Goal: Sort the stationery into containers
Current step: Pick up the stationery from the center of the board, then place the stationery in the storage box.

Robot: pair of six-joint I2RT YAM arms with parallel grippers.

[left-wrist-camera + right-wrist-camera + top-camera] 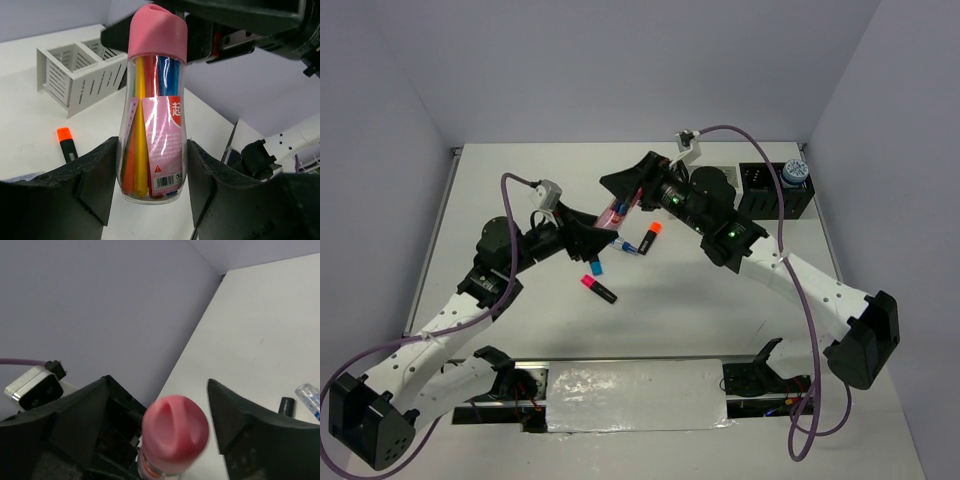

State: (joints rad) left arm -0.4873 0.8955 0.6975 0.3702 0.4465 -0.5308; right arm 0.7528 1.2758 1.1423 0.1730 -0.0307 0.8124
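The pink-capped bottle [618,211] of coloured pens hangs in the air above the table's middle. My left gripper [601,229] is shut on its lower body, with both pads against the clear wall [152,150]. My right gripper [632,189] is open, its fingers [80,415] either side of the pink cap [175,432] without touching it. On the table lie an orange-capped highlighter [650,237], a blue-capped one [595,265], a pink-capped one [598,288] and the white-blue pen [625,245]. Two white boxes [80,70] show in the left wrist view.
Two black slotted boxes [760,190] stand at the back right, with a blue roll [794,172] at the far one. The right arm hides the white boxes in the top view. The orange highlighter [66,144] lies in front of the white boxes.
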